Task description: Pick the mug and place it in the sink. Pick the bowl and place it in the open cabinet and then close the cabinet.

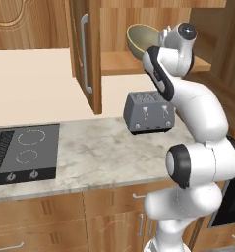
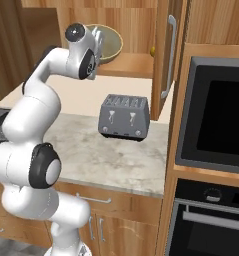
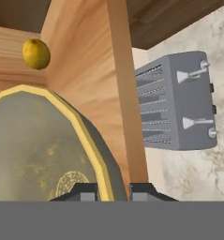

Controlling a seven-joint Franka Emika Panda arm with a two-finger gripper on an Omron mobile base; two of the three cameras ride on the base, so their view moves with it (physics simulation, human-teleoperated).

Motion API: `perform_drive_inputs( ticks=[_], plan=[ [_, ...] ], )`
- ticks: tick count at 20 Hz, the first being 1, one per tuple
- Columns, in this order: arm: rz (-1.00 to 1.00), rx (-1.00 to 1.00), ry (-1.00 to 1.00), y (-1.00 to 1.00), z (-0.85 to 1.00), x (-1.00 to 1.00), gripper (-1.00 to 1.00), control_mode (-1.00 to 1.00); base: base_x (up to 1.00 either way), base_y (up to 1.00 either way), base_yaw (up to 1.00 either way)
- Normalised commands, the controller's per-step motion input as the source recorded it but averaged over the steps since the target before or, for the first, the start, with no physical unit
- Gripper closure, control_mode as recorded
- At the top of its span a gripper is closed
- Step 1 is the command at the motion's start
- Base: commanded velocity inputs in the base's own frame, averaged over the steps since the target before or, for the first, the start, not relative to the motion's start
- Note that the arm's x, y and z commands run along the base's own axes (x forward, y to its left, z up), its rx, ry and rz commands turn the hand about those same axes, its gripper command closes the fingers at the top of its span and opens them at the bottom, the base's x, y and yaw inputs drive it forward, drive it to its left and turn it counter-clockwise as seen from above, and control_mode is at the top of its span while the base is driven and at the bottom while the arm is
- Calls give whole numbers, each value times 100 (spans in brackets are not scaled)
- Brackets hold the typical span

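The olive-beige bowl point(image 1: 137, 38) point(image 2: 110, 42) is tipped on its side inside the open cabinet point(image 1: 87, 54) point(image 2: 167, 55), just above its wooden shelf point(image 1: 120, 63). My gripper point(image 2: 96, 37) point(image 3: 112, 190) is shut on the bowl's point(image 3: 38, 150) yellow rim, one dark fingertip on each side of the rim. Whether the bowl touches the shelf I cannot tell. Both cabinet doors stand swung outward. The mug and the sink are out of view.
A small yellow fruit point(image 3: 36, 54) point(image 2: 152, 50) lies at the back of the shelf. A grey toaster point(image 1: 148, 112) point(image 2: 124, 116) stands on the marble counter point(image 1: 99, 152) below. A black cooktop point(image 1: 23, 152) is at left, and a built-in oven point(image 2: 216, 115) at right.
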Motion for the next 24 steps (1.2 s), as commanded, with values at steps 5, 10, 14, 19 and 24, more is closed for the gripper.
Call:
perform_drive_inputs(
  ticks=[5, 10, 14, 19, 24],
  plan=[
    [0, 3, 4, 0, -19, 22, 100, -100, 0, 0, 0],
    [0, 0, 2, 2, -7, 30, 100, -100, 0, 0, 0],
    [0, 0, 0, 7, -2, 40, 100, -100, 0, 0, 0],
    [0, 0, 0, 6, -11, 31, 100, -100, 0, 0, 0],
    [0, 0, -1, 19, -7, 30, -100, -100, 0, 0, 0]
  ],
)
